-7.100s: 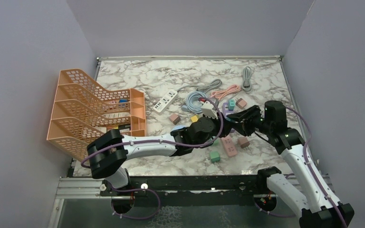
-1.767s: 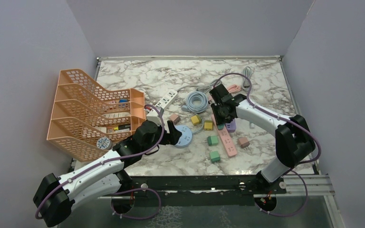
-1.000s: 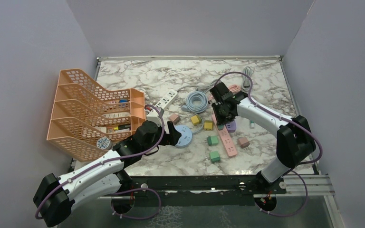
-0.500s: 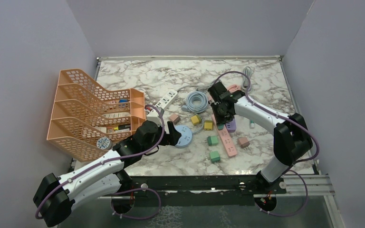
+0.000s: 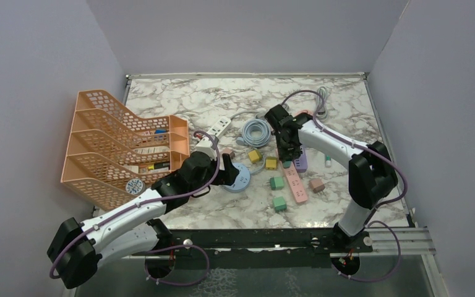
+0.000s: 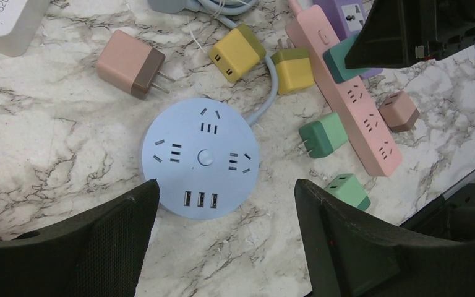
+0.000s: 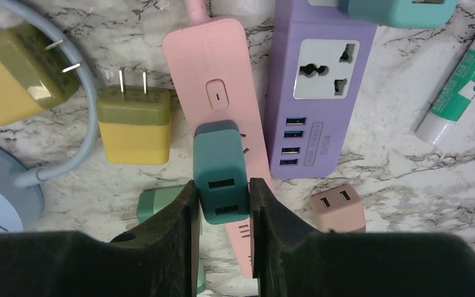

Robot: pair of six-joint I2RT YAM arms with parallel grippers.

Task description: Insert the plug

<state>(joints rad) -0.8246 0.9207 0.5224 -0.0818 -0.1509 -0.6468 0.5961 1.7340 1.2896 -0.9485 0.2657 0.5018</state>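
Right jaws: closed on a teal plug (image 7: pixel 221 179), which is gripped by its two sides with its USB-port face turned toward the wrist camera. The plug is held directly over the pink power strip (image 7: pixel 218 68), just past the strip's switch, at the first socket. The prongs are hidden under the plug body, so it cannot be told whether they are seated.

A purple power strip (image 7: pixel 312 105) is laid edge to edge along the pink one. A glue stick (image 7: pixel 454 93) is noted just beyond the purple strip. A yellow plug (image 7: pixel 135 130) is seen just beside the pink strip on its other side, prongs up in the right wrist view. A brown-pink plug (image 7: pixel 336 207) is seen near the purple strip's USB end.

Left jaws: spread wide, nothing held. They are hung above a round blue socket hub (image 6: pixel 201 162), which is framed between the two fingers (image 6: pixel 68 247) and rests flat on the marble surface (image 5: pixel 179 99).

An orange file rack (image 5: pixel 117 142) is stood at the surface's left edge. A white power strip (image 5: pixel 215 130) and a coiled blue cable (image 5: pixel 256 131) are laid behind the hub.
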